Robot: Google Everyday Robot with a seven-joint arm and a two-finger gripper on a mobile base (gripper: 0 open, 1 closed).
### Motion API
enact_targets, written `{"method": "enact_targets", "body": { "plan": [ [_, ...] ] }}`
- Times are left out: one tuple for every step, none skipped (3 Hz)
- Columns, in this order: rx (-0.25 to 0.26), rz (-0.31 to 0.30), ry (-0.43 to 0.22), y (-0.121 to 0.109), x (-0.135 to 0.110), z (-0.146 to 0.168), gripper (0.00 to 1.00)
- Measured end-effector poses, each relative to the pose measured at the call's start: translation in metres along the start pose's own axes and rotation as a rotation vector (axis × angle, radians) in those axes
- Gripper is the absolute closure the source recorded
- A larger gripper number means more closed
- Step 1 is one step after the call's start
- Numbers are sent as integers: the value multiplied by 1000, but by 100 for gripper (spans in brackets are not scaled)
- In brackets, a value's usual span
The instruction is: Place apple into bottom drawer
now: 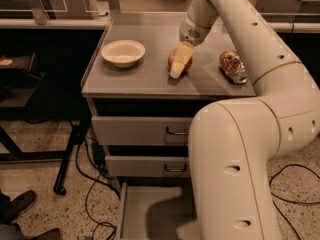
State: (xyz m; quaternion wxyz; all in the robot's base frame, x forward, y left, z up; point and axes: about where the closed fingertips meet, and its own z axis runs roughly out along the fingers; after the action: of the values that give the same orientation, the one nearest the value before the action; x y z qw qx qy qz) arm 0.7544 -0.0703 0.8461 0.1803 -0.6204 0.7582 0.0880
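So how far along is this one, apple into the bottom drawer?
Done: the bottom drawer is pulled open. In hand: the gripper is down at the apple, which sits on the cabinet top between the white bowl and the crushed can; no grasp is confirmed. Left: lifting the apple, carrying it down and releasing it in the drawer.
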Motion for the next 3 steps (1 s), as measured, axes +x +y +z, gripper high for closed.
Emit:
{"method": "enact_targets", "body": {
  "plan": [
    [0, 0, 0, 0, 0, 0, 24],
    [0, 0, 0, 0, 0, 0, 47],
    [0, 0, 0, 0, 0, 0, 70]
  ]
}}
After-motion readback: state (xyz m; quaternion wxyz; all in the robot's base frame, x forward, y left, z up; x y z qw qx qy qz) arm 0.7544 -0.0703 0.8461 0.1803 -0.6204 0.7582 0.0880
